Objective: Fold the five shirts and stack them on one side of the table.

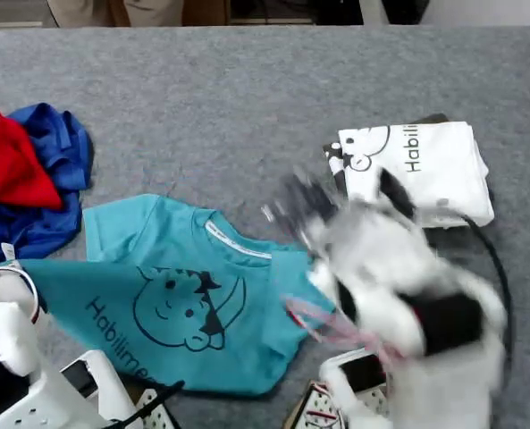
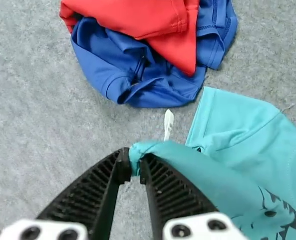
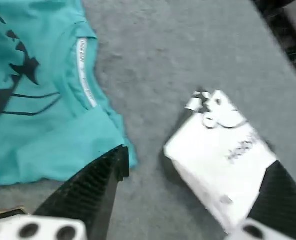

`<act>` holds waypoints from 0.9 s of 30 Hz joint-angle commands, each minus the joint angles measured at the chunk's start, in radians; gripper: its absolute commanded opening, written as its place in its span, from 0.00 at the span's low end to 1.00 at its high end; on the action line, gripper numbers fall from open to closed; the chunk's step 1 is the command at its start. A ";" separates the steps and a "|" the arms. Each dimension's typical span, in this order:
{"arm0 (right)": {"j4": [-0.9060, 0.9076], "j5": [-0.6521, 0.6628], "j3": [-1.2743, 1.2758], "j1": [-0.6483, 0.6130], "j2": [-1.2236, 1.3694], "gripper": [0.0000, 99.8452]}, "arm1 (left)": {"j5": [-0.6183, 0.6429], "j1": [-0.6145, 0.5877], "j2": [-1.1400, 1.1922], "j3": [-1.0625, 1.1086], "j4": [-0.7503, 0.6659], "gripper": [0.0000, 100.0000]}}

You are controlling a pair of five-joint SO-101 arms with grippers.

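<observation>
Left gripper (image 2: 135, 162) clamped corner of teal shirt (image 2: 247, 150), probably to spread it flat. Right gripper (image 3: 197, 160) gaped wide beside teal shirt, empty.

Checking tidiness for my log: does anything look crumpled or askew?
Yes: the red shirt and blue shirt lie crumpled in a heap, unfolded, beside the teal shirt, whose corner the left gripper pinches.

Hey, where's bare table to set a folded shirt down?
The far strip of the table is bare, from the blue shirt across to the white shirt. The near side is crowded: the teal shirt lies spread there, with the left arm at its corner and the right arm beside it.
</observation>
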 commanded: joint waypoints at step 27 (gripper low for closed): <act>0.060 -0.147 -1.664 -0.341 2.160 0.31 | 0.012 -0.012 -0.001 0.158 0.009 0.02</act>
